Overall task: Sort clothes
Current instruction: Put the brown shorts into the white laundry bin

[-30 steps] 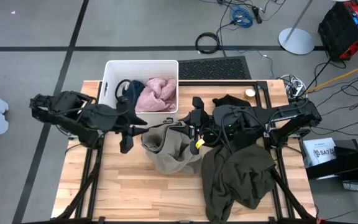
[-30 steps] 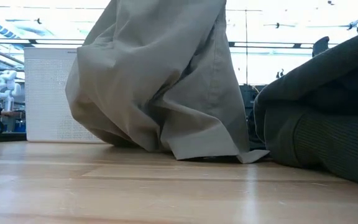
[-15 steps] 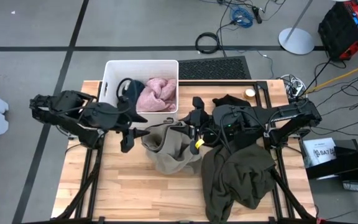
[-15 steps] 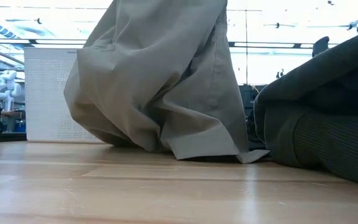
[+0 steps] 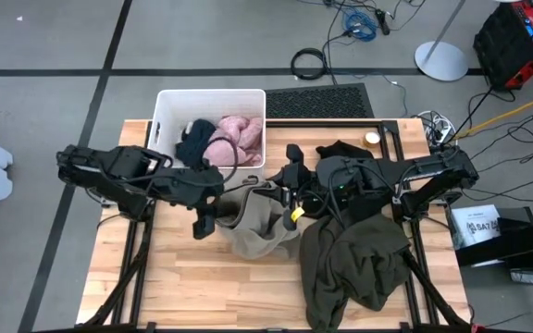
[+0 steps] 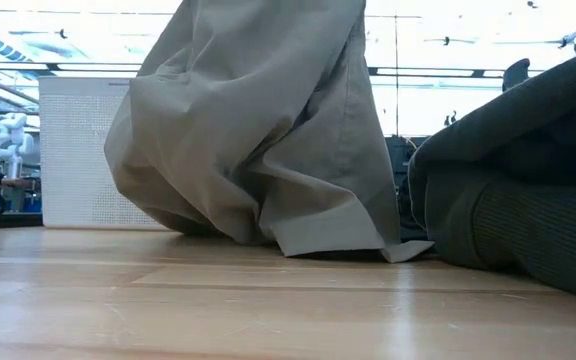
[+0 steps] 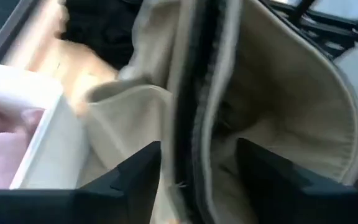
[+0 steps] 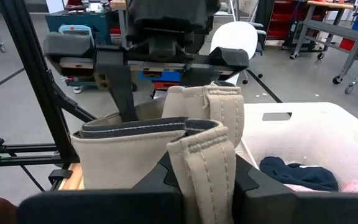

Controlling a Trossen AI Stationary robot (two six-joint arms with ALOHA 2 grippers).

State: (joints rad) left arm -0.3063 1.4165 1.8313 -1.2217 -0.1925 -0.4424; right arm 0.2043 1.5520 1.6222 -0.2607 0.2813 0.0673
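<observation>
The tan khaki garment [image 5: 257,227] hangs between my two grippers, its lower folds [image 6: 298,225] resting on the table. My right gripper [image 5: 283,191] is shut on its waistband. My left gripper [image 5: 213,211] is open at the garment's left edge; in the left wrist view its fingers [image 7: 135,180] stand either side of a waistband fold [image 7: 194,112], and I cannot tell whether they touch it. A dark olive green garment [image 5: 354,264] lies heaped on the table at the right. A navy garment [image 5: 195,141] and a pale pink one [image 5: 234,139] lie in the white bin [image 5: 165,102]. A black garment [image 5: 342,148] lies at the far right. My right gripper pinches the khaki garment's folded waistband [image 8: 201,140] between its two fingers, several layers together. The fingers come nearly level from the table's right side. The upper part is lifted, and the rest hangs below with its lower end on the table.
The white bin [image 6: 78,150] stands at the table's far edge, left of centre. Bare wood [image 5: 179,277] lies open along the near left. The olive heap [image 6: 518,180] fills the near right. Metal frame rails run along both sides of the table.
My left gripper has moved toward the table's right edge and down, closing in on the khaki garment's left edge. The garment's left side has shifted slightly; its lower folds stay on the table.
</observation>
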